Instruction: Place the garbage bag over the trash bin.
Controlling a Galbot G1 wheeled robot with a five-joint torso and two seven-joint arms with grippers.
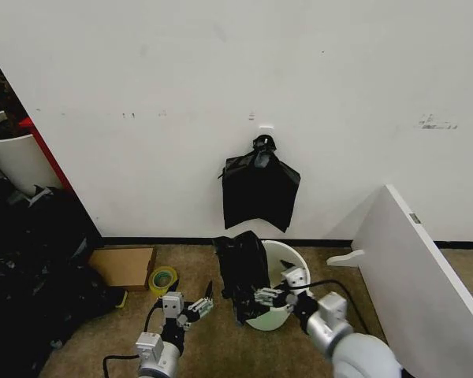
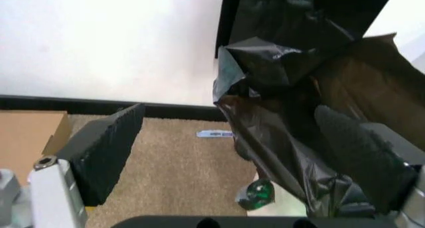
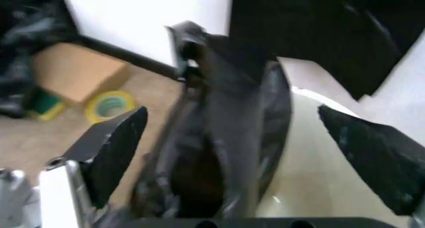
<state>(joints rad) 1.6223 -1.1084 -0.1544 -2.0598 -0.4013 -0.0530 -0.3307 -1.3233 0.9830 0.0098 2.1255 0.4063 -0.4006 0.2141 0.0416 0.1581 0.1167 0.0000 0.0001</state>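
- The trash bin (image 1: 280, 272) stands on the carpet floor (image 1: 213, 339) near the white wall (image 1: 221, 71), just short of the black baseboard.
- Open carpet lies between my two arms and to the bin's left. A cardboard box (image 1: 124, 266) and a yellow tape roll (image 1: 163, 279) sit further left. A white panel (image 1: 414, 260) slants close on the bin's right.
- A flat black bag with a knotted top (image 1: 259, 189) hangs on the wall above the bin, apart from it.
- The garbage bag (image 1: 241, 272) drapes over the bin's left rim, with a crumpled peak standing above the rim and folds hanging down the outer side. Its long axis runs roughly upright.
- My right gripper (image 1: 266, 297) is at the bin's near-left rim. In the right wrist view its jaws are spread, with the bag (image 3: 219, 153) lying between the fingers (image 3: 113, 143) but not pinched.
- My left gripper (image 1: 197, 309) hovers over the carpet just left of the bag, jaws spread and empty. In the left wrist view the bag (image 2: 279, 138) lies beyond the far finger (image 2: 352, 153).
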